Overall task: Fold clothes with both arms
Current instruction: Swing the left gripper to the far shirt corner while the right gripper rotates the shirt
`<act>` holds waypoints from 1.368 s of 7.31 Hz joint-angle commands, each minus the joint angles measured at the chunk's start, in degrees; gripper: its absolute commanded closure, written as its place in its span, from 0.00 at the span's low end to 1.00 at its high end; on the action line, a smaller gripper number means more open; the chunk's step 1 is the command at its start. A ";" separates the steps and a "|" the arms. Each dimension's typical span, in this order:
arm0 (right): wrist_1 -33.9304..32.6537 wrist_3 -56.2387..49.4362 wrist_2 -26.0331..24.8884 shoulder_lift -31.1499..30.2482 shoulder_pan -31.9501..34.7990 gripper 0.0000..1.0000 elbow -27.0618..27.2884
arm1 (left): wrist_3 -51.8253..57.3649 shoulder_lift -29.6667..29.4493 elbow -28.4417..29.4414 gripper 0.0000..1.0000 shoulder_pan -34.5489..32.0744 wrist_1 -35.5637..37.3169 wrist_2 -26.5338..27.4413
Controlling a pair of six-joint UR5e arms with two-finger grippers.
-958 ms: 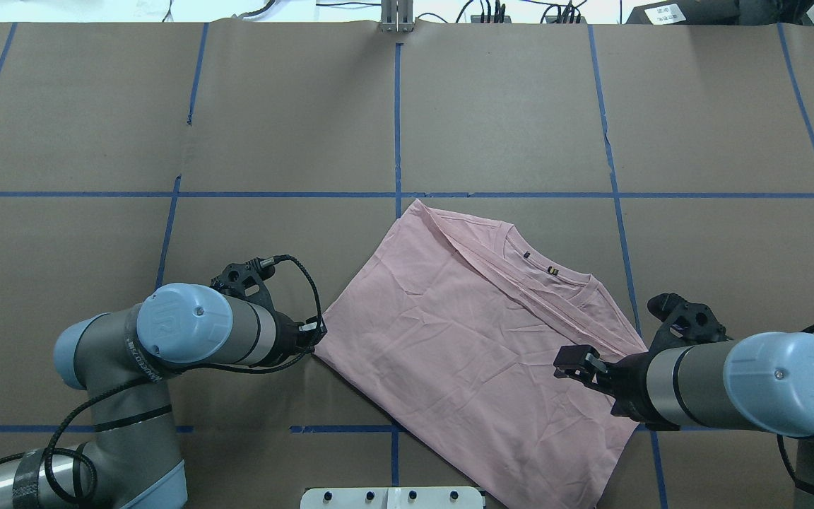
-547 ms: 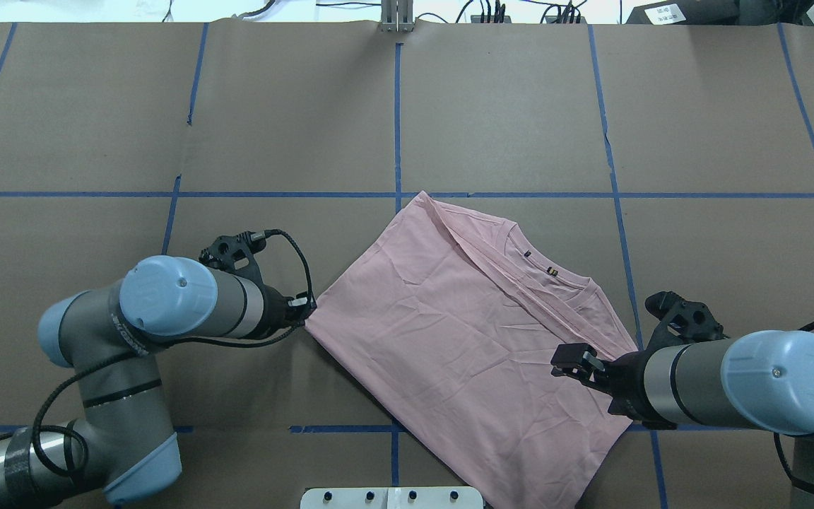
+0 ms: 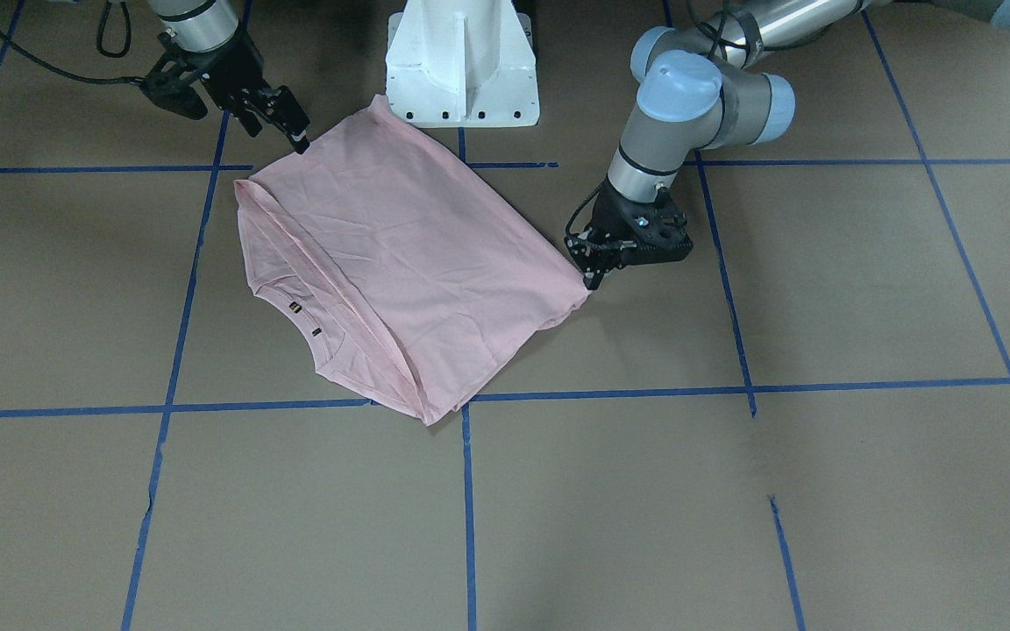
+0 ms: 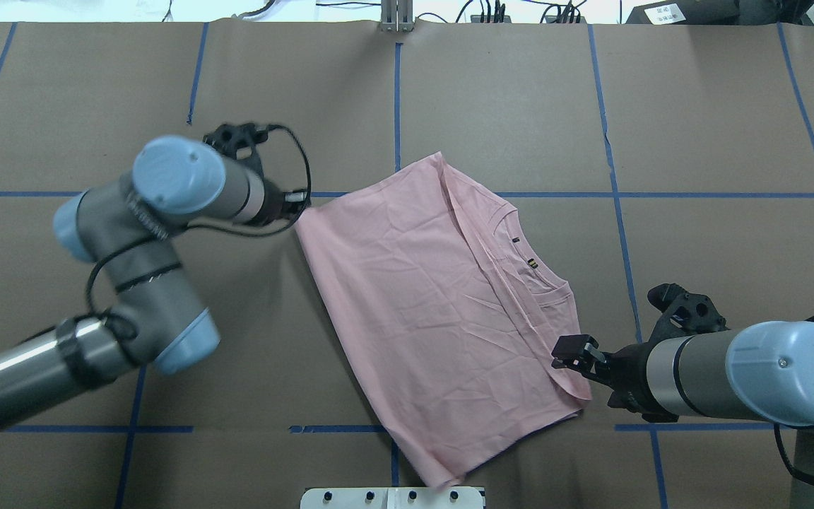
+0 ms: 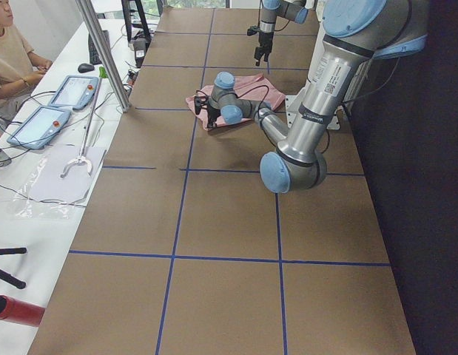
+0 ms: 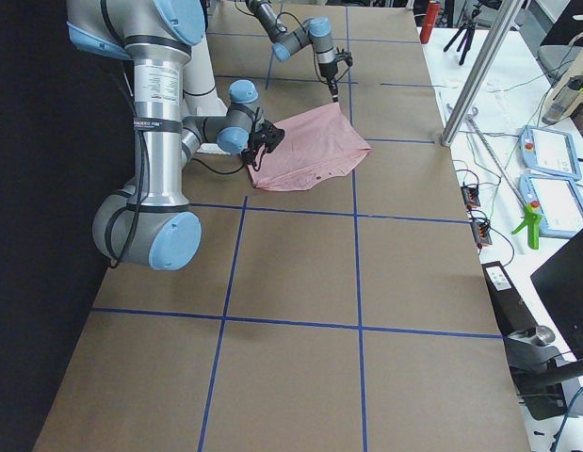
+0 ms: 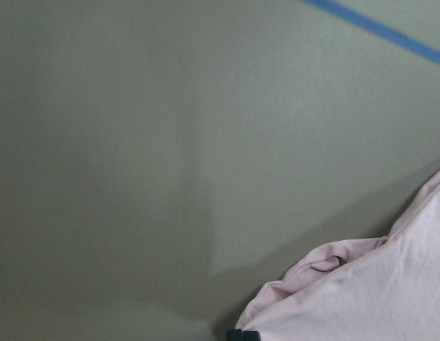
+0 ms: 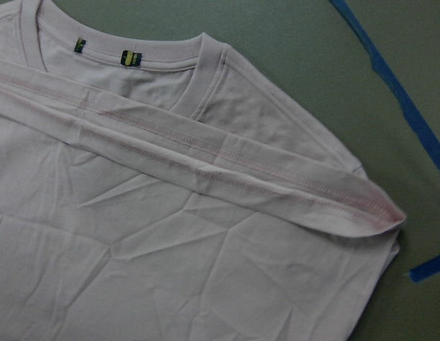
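The pale pink T-shirt (image 4: 435,311) lies folded and askew on the brown worktop (image 4: 718,127), plain side up, with its collar (image 4: 523,253) toward the robot's right. The left pincer (image 3: 591,276) is clamped on the shirt's far left corner, with cloth bunched at its tip. The right pincer (image 4: 571,355) hangs over the shirt's near right edge, fingers apart.

Left arm (image 4: 137,279) and right arm (image 4: 686,378) are formed of silver-grey tubes, capped light blue, strung with black cables (image 4: 306,157).
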 commanded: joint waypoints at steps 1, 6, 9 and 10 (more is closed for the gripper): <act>0.07 0.00 0.15 1.03 0.67 0.00 -0.03 | 4.08 -11.80 19.06 1.00 -6.97 -7.60 0.05; -0.19 0.52 -1.16 11.10 1.37 0.00 -7.47 | 4.17 -3.56 13.45 0.00 -8.14 -18.04 -0.29; -0.28 2.36 -7.29 20.79 -2.22 0.00 -18.38 | 3.55 2.90 1.15 0.00 -8.14 -15.94 -6.36; -0.28 5.51 -7.58 21.77 -2.75 0.01 -20.40 | 3.55 3.63 0.16 0.00 -8.05 -16.02 -6.19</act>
